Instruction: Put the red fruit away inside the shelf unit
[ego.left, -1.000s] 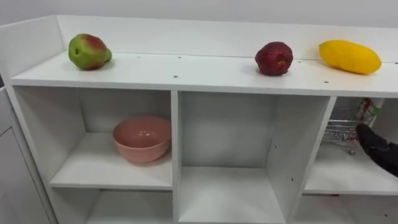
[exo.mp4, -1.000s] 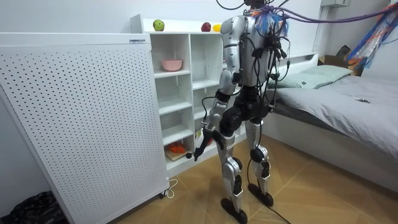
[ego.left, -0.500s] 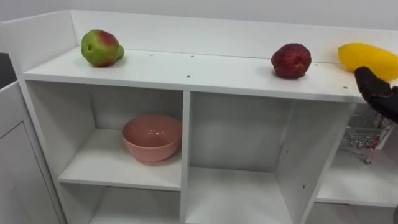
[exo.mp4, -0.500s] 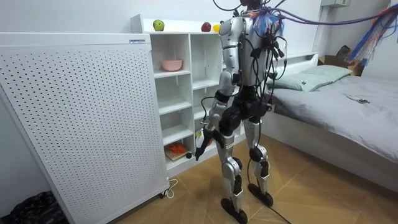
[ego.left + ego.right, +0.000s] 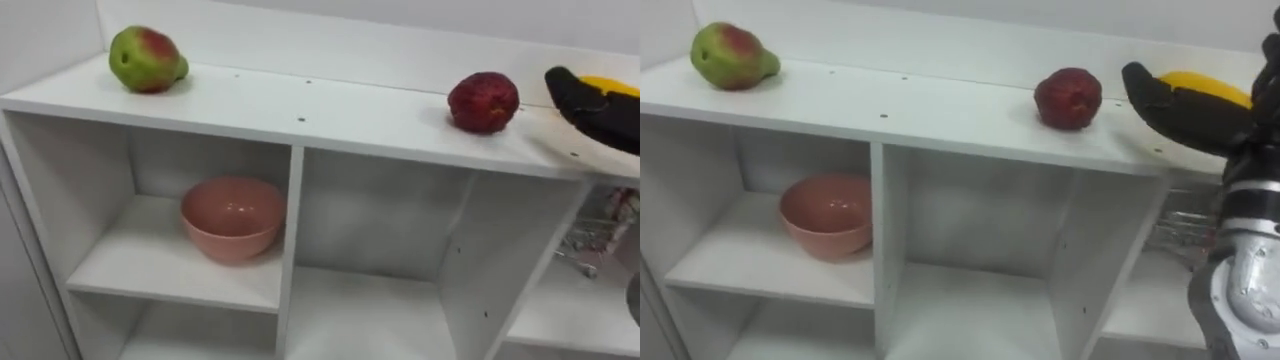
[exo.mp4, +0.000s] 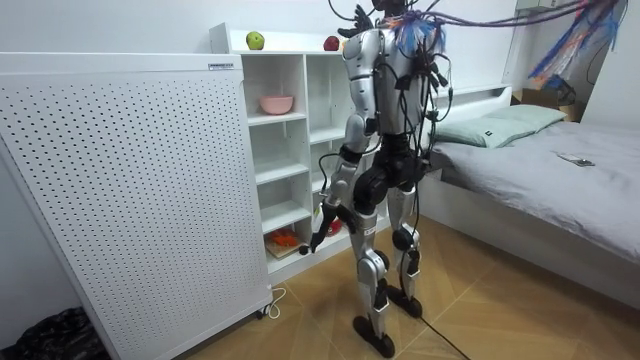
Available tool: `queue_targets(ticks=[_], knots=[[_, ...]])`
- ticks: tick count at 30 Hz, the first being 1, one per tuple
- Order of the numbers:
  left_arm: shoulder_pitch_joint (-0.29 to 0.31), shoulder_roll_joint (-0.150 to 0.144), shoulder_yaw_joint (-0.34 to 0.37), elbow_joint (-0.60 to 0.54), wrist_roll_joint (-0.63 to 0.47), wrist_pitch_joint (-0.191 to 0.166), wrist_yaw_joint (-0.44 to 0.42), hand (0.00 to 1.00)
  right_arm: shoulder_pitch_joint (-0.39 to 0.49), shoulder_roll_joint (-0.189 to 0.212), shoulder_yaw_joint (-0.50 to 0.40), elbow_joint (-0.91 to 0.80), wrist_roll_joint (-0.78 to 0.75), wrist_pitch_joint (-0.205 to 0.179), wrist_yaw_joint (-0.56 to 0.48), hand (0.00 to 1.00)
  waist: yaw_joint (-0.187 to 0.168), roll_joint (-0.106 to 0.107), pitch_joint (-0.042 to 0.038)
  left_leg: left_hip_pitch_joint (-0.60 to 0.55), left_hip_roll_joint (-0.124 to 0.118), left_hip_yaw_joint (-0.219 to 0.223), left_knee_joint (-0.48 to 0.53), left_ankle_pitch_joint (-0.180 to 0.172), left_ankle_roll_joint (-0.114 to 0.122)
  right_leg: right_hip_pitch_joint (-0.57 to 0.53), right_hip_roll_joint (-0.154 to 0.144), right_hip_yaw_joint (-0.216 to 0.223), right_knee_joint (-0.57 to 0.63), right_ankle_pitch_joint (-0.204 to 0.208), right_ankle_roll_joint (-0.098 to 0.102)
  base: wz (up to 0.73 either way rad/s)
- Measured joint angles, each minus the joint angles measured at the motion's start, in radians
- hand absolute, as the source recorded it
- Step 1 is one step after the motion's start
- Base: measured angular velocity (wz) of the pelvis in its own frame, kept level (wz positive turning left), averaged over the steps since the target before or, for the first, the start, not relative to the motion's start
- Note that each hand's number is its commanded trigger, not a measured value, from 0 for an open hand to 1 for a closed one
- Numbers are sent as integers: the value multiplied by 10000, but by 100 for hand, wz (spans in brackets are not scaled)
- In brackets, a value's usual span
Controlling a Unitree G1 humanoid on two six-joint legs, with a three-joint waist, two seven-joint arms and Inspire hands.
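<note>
Three fruits lie on the top of the white closet [image 5: 330,115]: a green-and-red pear [image 5: 145,60] at the left, a dark red fruit [image 5: 484,102] towards the right, and a yellow fruit [image 5: 1202,84] at the far right. My right hand [image 5: 1185,112] is open and stretched out at the height of the top board. It lies right in front of the yellow fruit and covers its lower part; its fingertips point at the red fruit. My left hand [image 6: 320,225] hangs open by my thigh in the room view.
A pink bowl [image 5: 233,215] sits in the upper left compartment. A small wire basket [image 5: 600,225] stands in the right compartment. I stand close in front of the closet [image 6: 285,150], between a white perforated panel [image 6: 130,190] and a bed [image 6: 540,150].
My right hand has risen from beside the wire basket in the right compartment to the top board, in front of the yellow fruit. The camera view has shifted; the fruits have stayed put.
</note>
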Motion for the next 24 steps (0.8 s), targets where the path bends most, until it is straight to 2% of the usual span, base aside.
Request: queue_targets(ticks=[2, 4, 8, 12, 17, 24], knots=[[26, 35, 5, -21, 1, 10, 21, 0, -374, -41, 165, -9, 151, 44, 204, 0, 175, -17, -12, -4, -36, -82, -2, -1, 1, 26, -25, -132, -20, 0, 0, -10], [57, 92, 6, -21, -7, 9, 29, 0, -546, -144, 242, -9, 189, 44, 229, 0, 185, -9, -8, 13, -62, -89, -3, -1, 1, 125, -63, -299, -19, 0, 0, 23], [139, 153, 17, -21, -21, 1, 101, 0, -582, -424, 455, -48, 243, 49, 378, 0, 234, -9, -8, 13, -75, -48, -8, -1, 2, 210, -86, -271, -3, 0, 0, 21], [160, 130, 17, -13, -19, -52, 157, 0, -581, -424, 474, -299, 214, 52, 446, 0, 233, 14, 3, 2, -79, 42, -9, -1, 2, 211, -97, -268, -9, -1, 2, 0], [222, 102, 15, 37, -26, -59, 295, 0, -580, -425, 474, -1318, 125, 18, 369, 0, 205, 148, 46, -11, -81, 208, -6, -1, 3, 201, -109, -266, -16, -26, 42, -8], [267, 30, 40, 32, -20, -85, 332, 0, -579, -426, 453, -1427, 124, -4, 291, 0, 167, 180, 44, -22, -82, 391, 35, 13, 31, 183, -114, -237, -21, -98, 137, -7]])
